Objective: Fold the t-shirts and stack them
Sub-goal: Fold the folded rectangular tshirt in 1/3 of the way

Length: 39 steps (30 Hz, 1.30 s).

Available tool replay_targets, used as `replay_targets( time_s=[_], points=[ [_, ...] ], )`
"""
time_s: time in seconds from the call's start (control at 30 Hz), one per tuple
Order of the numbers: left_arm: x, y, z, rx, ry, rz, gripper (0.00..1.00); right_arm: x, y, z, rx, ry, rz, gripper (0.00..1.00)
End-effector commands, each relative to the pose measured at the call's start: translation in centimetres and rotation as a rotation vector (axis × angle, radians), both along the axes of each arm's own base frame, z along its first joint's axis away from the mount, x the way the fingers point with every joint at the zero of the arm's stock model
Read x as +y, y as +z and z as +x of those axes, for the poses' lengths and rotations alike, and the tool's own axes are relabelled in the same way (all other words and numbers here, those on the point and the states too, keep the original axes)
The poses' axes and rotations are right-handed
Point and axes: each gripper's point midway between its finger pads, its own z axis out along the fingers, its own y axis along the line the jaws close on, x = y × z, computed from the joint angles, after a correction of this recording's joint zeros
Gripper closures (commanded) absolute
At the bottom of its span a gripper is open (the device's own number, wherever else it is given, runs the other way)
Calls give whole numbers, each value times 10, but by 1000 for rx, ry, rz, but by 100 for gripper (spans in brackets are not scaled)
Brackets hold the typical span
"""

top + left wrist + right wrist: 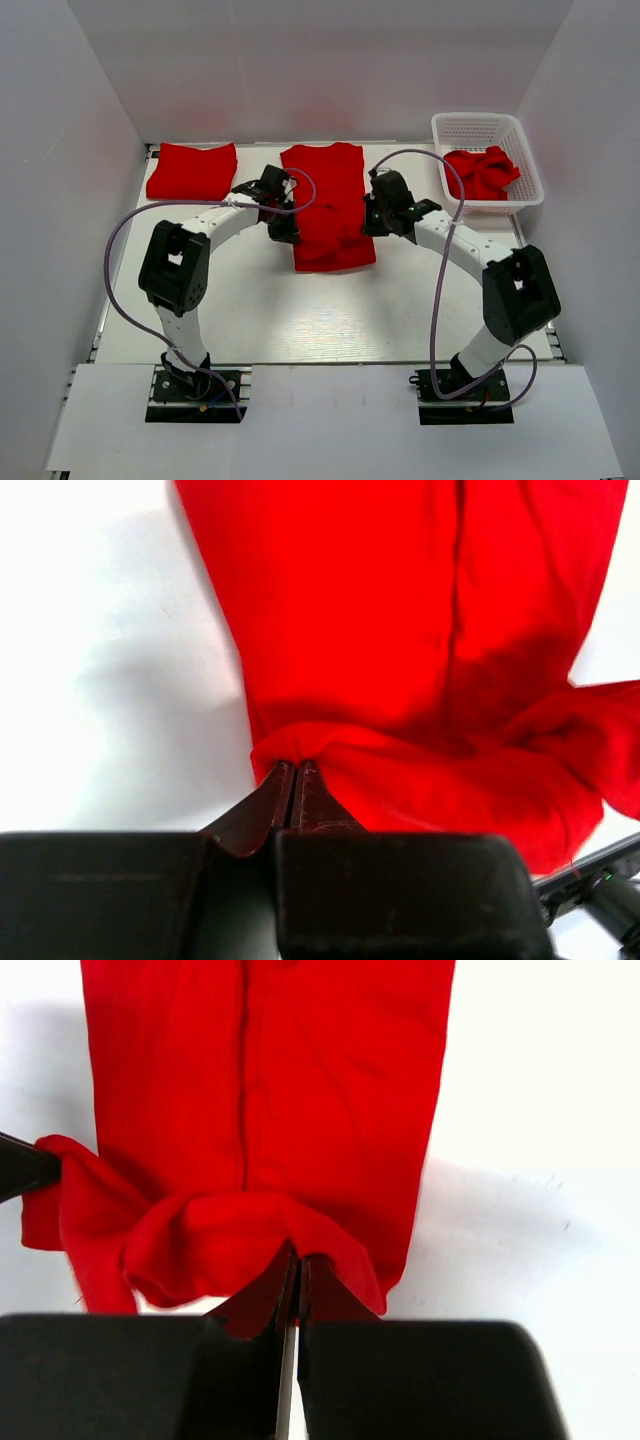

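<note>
A red t-shirt [330, 185] lies lengthwise in the middle of the table, its sleeves folded in. My left gripper [285, 232] is shut on the shirt's near left corner, and in the left wrist view [293, 767] the cloth [400, 630] bunches at the closed tips. My right gripper [372, 222] is shut on the near right corner, with the hem [300, 1080] gathered and lifted at its tips [298, 1257]. A second t-shirt [192, 170] lies folded at the back left. Another red t-shirt [483, 170] sits crumpled in the basket.
A white mesh basket [487, 122] stands at the back right against the right wall. White walls close in the table on the left, back and right. Purple cables loop from both arms over the near part of the table.
</note>
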Motion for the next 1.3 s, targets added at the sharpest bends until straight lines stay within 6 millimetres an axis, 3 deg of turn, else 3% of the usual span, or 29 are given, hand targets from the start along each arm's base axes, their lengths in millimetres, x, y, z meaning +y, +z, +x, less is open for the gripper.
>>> replay_targets(
  time_s=[0.0, 0.17, 0.27, 0.4, 0.63, 0.87, 0.97, 1.27],
  points=[
    [-7, 26, 25, -64, -13, -69, 100, 0, 15, 26, -46, -5, -22, 100],
    [7, 31, 49, -90, 20, -60, 100, -2, 17, 46, -46, 4, -31, 100],
    [7, 40, 64, -134, 12, -66, 100, -1, 13, 56, -43, 13, -33, 100],
    [6, 36, 78, -133, 3, -63, 100, 0, 15, 70, -51, 18, -27, 100],
    [12, 28, 92, -129, 19, -47, 100, 1, 8, 88, -44, 32, -32, 100],
    [18, 30, 118, -183, 29, -36, 100, -1, 2, 107, -44, 32, -33, 100],
    [27, 21, 124, -177, 45, 2, 100, 4, -1, 111, -34, 59, -14, 100],
    [18, 20, 142, -242, 19, -24, 100, 5, -5, 132, -70, 58, -2, 100]
  ],
)
